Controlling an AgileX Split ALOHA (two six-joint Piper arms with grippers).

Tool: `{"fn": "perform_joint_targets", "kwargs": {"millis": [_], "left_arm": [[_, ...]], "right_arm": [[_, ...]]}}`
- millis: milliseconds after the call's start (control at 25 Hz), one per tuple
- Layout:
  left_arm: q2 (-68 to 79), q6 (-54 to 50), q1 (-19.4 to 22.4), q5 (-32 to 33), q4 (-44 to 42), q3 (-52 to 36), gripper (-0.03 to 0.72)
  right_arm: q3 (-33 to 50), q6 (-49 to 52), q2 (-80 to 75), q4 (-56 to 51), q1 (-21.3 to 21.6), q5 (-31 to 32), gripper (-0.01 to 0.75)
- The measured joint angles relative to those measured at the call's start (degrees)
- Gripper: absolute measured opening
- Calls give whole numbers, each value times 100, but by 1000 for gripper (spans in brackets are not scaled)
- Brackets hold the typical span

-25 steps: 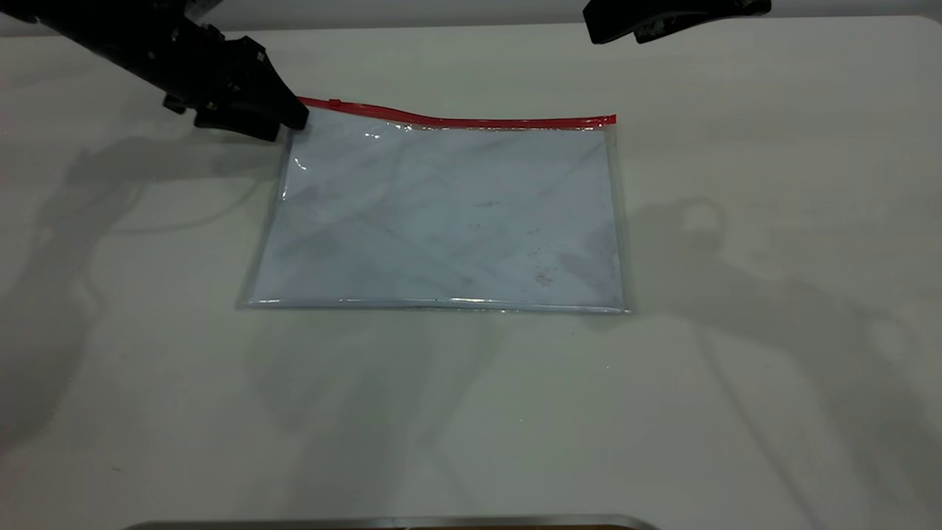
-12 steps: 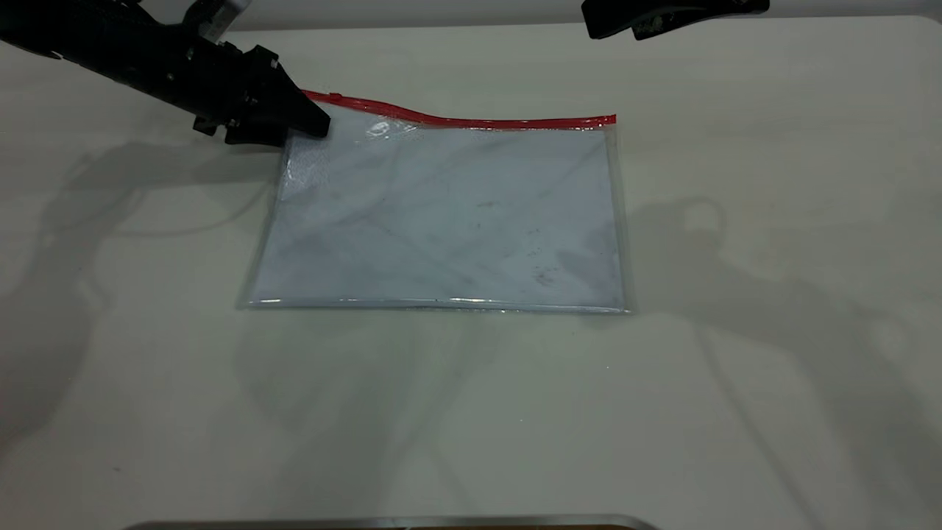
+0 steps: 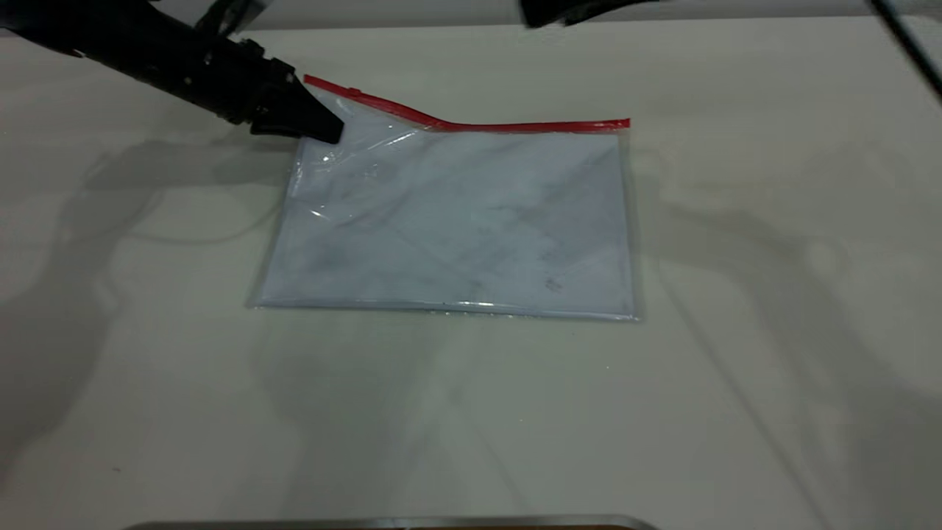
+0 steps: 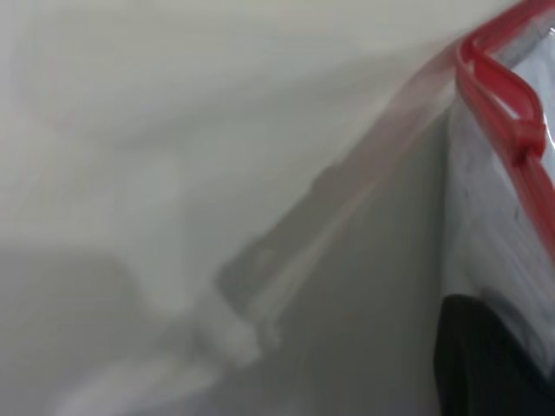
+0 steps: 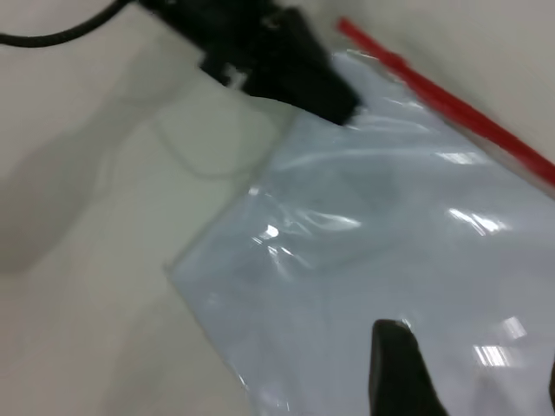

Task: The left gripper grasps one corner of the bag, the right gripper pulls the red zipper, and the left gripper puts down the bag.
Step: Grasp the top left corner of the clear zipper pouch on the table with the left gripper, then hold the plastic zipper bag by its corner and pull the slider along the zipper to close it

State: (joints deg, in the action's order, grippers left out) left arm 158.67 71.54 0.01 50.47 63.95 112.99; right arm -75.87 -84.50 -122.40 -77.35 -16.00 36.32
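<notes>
Your left gripper (image 3: 324, 131), clamped on the corner of the bag (image 3: 318, 87), has only just closed on it, while the right gripper (image 5: 468, 373), fingers parted, is arriving over the bag (image 3: 456, 221).

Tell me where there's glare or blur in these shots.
Exterior view: glare streaks on the large clear plastic bag near the black left gripper. Left wrist view: table soft, thin red zipper sharper. Right wrist view: motion-blurred, white highlights on the bag; right gripper finger dark.
</notes>
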Motion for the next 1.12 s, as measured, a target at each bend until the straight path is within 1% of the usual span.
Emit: {"fn": "perform_joint_targets", "kwargs": {"millis": [80,200,280,400,560,880,1120], "left_arm": [[-21,442,-52,32,5,6,51],[-92,1251,-135,234,-52,17,51],[-130,1806,-175,466,-64,31,51],[-135,2483,-223,795,-97,40,51],[-141,2949,-294,932,-139,40,51],[-224,3436,-465,1024,-216,40,51],[-224,3622,-587,1018,-344,40,51]], "right_arm": [[-535,-276,-495,0,0,406,451],[-1333,-425,-1161,-25,0,857,451],[-1784,-443,-1536,-52,0,1035,451],[-2233,-448,-1975,-66,-7,1222,451],[-2603,-455,-2266,-61,-111,1303,451],[-3129,-628,-2712,-270,-431,1318,451],[-3451,-661,-3002,-386,-445,1233,451]]}}
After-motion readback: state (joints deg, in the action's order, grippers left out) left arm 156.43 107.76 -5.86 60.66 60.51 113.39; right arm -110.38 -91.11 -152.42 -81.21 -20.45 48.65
